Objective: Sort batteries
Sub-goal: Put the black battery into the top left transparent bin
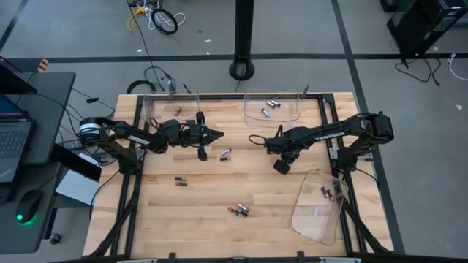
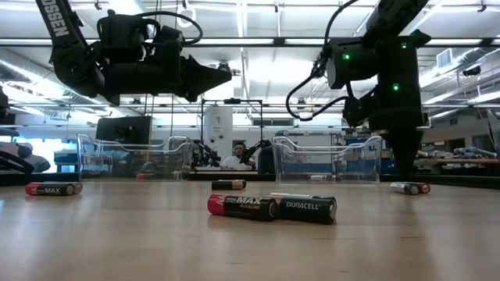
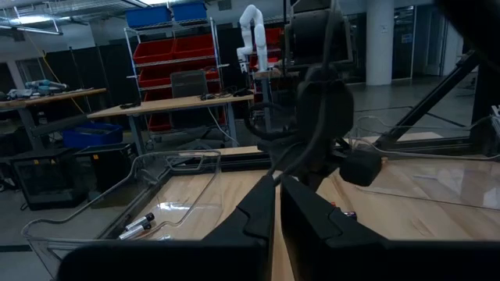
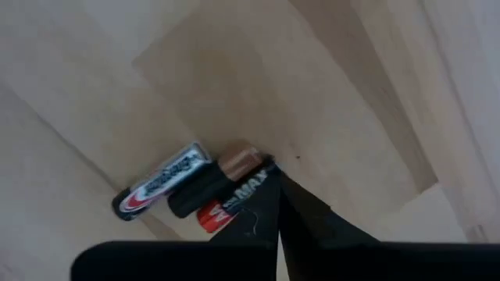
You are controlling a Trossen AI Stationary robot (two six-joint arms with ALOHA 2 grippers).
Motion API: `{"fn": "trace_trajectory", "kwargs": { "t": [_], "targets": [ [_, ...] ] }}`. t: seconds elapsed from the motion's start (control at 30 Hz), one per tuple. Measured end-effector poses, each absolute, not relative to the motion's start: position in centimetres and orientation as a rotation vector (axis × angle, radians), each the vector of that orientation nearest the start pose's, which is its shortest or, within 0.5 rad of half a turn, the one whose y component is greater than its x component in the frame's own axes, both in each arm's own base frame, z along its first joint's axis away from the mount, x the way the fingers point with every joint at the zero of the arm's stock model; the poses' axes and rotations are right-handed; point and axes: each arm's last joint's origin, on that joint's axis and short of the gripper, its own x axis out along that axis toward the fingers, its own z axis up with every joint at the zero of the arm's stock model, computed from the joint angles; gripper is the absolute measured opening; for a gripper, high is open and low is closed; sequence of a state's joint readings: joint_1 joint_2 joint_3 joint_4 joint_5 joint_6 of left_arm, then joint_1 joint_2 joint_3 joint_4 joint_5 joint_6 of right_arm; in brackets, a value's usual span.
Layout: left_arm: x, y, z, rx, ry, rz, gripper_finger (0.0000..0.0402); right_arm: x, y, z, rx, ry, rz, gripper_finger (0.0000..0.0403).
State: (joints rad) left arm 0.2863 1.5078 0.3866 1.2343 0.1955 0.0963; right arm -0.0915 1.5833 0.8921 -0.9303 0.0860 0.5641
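The right pincer (image 1: 282,166), jaws together, hangs right of centre in the high view; opening late could knock batteries (image 1: 225,154) rolling across the worktop (image 1: 241,186). The left pincer (image 1: 218,134) is also together. Small copper-black and silver cells lie scattered mid-frame, others in clear trays (image 1: 272,109).

Hidden and unclear parts

Right gripper (image 4: 280,204) fingers cover part of a red battery (image 4: 226,204); the tray (image 1: 272,109) batteries at 12 o'clock are too small to identify.
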Motion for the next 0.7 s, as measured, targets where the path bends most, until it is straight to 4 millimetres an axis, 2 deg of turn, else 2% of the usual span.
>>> {"fn": "trace_trajectory", "kwargs": {
  "t": [0.4,0.7],
  "targets": [
    [25.0,6.8,18.3,0.123,-0.105,0.096,0.003,24.6,-2.2,16.0,0.438,1.527,-0.574,0.0009],
    [25.0,6.8,18.3,0.124,-0.106,0.096,0.003,23.5,-2.1,14.7,0.46,1.567,-0.586,0.0007]
  ]
}}
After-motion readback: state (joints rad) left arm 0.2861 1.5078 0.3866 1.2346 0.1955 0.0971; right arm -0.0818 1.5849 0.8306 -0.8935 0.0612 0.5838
